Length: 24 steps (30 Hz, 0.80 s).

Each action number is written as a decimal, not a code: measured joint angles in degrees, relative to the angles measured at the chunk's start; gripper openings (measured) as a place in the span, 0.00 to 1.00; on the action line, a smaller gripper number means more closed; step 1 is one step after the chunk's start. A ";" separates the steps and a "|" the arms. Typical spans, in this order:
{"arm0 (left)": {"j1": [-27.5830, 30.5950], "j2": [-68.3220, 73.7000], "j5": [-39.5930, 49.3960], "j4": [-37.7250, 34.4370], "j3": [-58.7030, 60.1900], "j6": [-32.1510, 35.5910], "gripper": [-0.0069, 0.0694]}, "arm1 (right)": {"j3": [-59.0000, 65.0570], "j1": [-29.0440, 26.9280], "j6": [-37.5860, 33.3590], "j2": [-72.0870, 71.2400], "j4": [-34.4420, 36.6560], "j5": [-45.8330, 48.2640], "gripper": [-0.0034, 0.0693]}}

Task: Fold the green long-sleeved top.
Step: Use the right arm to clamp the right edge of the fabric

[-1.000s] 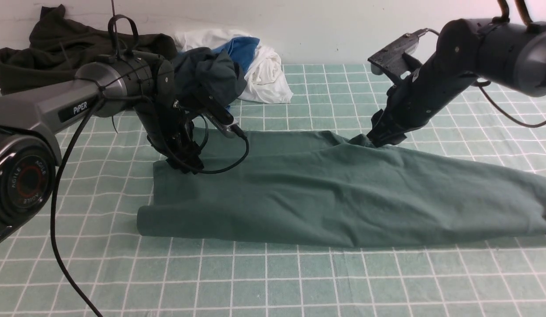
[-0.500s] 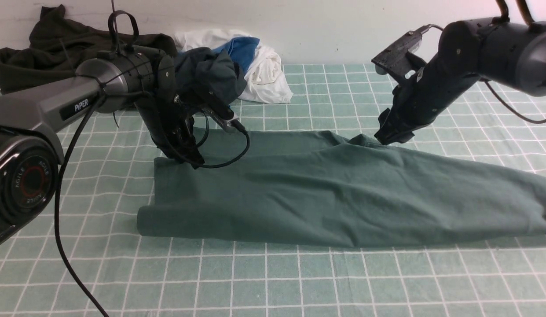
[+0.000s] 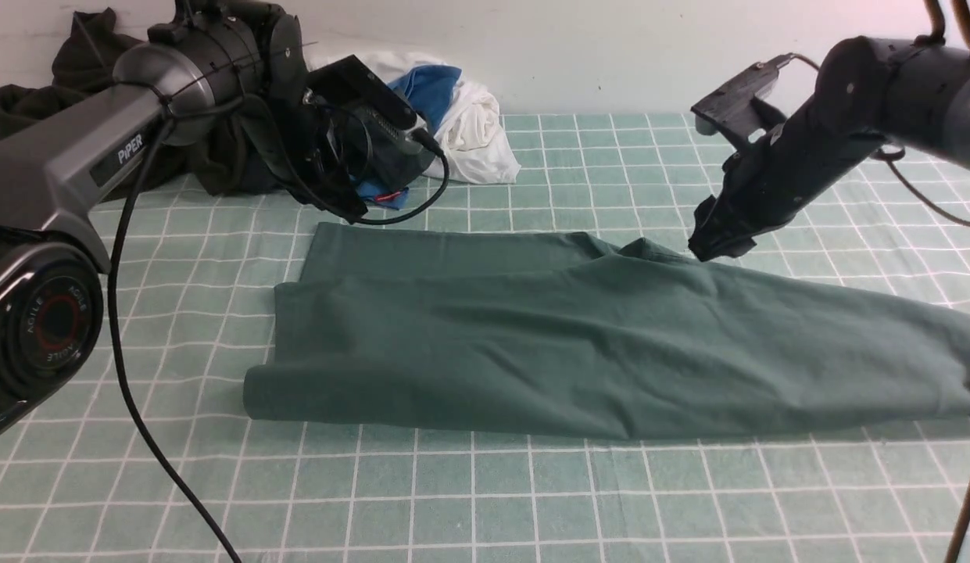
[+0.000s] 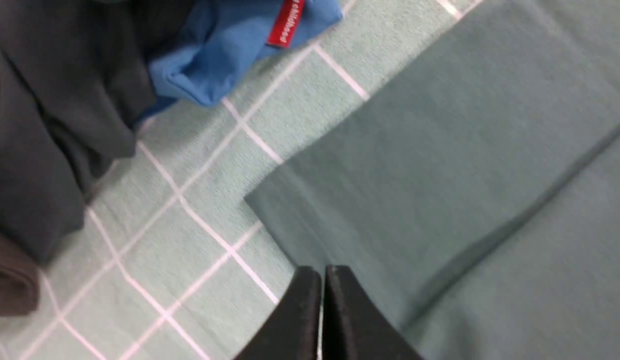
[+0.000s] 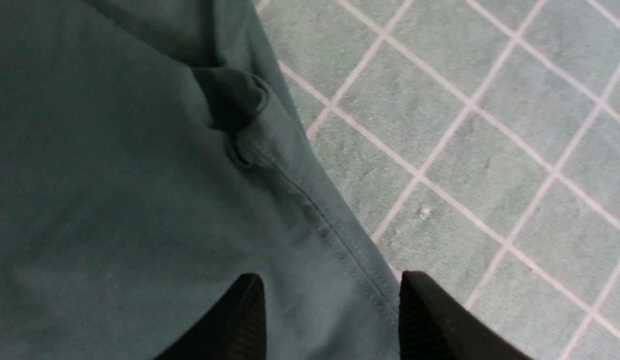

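The green long-sleeved top [image 3: 578,344] lies folded into a long band across the middle of the checked cloth, its right end running out of the front view. My left gripper [image 3: 350,208] hangs shut and empty above the cloth, just behind the top's far left corner. The left wrist view shows its jaws [image 4: 322,274] pressed together over that corner of the top [image 4: 439,150]. My right gripper [image 3: 711,247] hovers open just above the top's far edge. In the right wrist view it [image 5: 332,292] straddles the stitched hem of the top [image 5: 140,200], not touching it.
At the back left lies a pile of clothes: a dark olive garment [image 3: 31,102], a white one [image 3: 477,133], a blue one [image 3: 430,84] and a dark grey-teal one [image 4: 50,125]. A black cable [image 3: 141,422] hangs from the left arm to the front edge.
My left gripper has shut and risen off the top's left far corner, moving back toward the pile. The right gripper has moved slightly to the right. The top lies still.
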 joint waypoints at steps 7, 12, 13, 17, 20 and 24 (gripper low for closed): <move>0.00 1.55 7.78 -0.20 0.00 0.18 0.15 | 0.00 0.00 -1.87 1.11 3.35 -0.33 0.53; 0.06 4.15 8.08 -2.31 0.00 1.64 0.34 | 0.00 0.00 -1.87 1.24 3.72 -0.33 0.53; 0.06 4.72 7.54 -3.77 0.00 2.80 0.44 | 0.00 0.00 -1.87 1.24 3.92 -0.33 0.53; 0.06 5.44 6.89 -6.96 0.00 5.59 0.63 | 0.00 0.00 -1.87 1.24 3.91 -0.19 0.53; 0.06 6.12 6.13 -7.77 0.00 6.16 0.68 | 0.00 0.00 -1.87 1.24 3.91 -0.19 0.53; 0.06 7.19 5.39 -8.14 -0.12 6.14 0.66 | 0.00 0.00 -1.87 1.24 3.91 0.48 0.53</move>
